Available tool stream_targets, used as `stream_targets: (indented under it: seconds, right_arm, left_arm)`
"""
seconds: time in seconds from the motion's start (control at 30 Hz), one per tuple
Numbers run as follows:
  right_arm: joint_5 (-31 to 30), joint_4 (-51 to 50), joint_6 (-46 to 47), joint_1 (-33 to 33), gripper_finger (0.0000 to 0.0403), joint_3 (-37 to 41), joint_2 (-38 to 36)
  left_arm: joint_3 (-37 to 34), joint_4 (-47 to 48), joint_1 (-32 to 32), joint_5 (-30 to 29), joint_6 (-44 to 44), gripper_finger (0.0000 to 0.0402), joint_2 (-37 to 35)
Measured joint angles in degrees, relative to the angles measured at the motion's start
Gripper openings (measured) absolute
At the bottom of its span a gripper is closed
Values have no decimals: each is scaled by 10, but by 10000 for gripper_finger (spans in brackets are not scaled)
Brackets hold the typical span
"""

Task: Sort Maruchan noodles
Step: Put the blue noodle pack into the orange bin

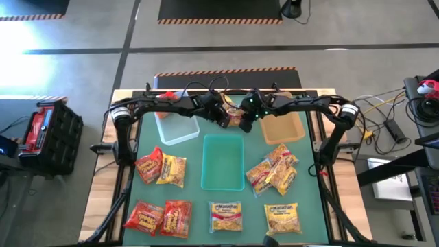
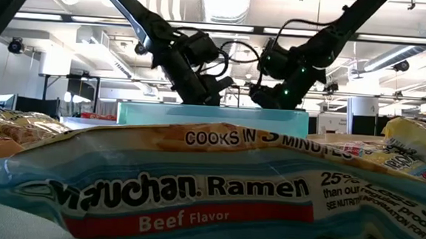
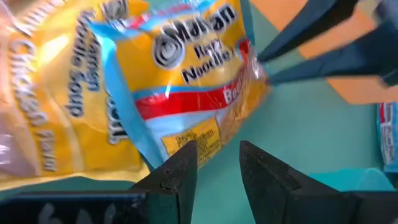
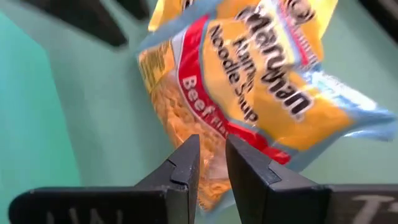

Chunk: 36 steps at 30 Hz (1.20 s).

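Note:
A yellow Maruchan noodle packet with a red beef band [image 4: 249, 81] [image 3: 193, 74] sits at the far middle of the green mat, between my two grippers. My right gripper [image 4: 213, 158] [image 1: 243, 121] is shut on one end of it. My left gripper [image 3: 219, 158] [image 1: 225, 118] stands open at the packet's opposite corner, with green mat showing between its fingers; whether it touches the packet I cannot tell. A yellow chicken packet [image 3: 56, 106] lies beside the beef one. In the low view the teal bin hides both. My right gripper pinches the beef packet's see-through, noodle-coloured end [image 4: 208, 140] between its two fingers. The fingers [image 3: 298, 37] slant down at it from the table's right side. The packet stretches away from them, tilted over the green mat; whether its other end rests there I cannot tell.
A clear bin [image 1: 178, 129], a teal bin [image 1: 223, 163] and a tan bin [image 1: 285, 127] stand across the mat's middle and far part. Packets lie in pairs at the left [image 1: 162, 169] [image 1: 159, 217], in a pile at the right [image 1: 273, 169] and singly near the front [image 1: 226, 217] [image 1: 282, 218].

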<state>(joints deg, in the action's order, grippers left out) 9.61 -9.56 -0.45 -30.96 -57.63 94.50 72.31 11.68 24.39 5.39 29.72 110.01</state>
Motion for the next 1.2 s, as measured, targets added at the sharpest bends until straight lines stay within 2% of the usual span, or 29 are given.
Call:
stream_targets:
  seconds: [0.17,0.5,0.77,0.9,1.07,1.2]
  right_arm:
    - [-7,1,-11,-5,68,0,-33]
    - [-33,-1,-15,-11,70,0,-64]
    - [-37,-3,-14,-21,134,0,-74]
    - [-35,-2,38,-41,170,0,-58]
    - [35,9,112,-76,196,0,-35]
    - [44,28,131,-101,201,0,-25]
  left_arm:
    - [0,-2,-10,-3,10,102,19]
    - [-1,-3,-8,-91,43,102,58]
    - [2,13,-8,-92,55,82,70]
    - [2,21,-8,-94,53,78,76]
    - [2,28,-8,-97,50,77,78]
    - [2,55,-9,-109,40,77,78]
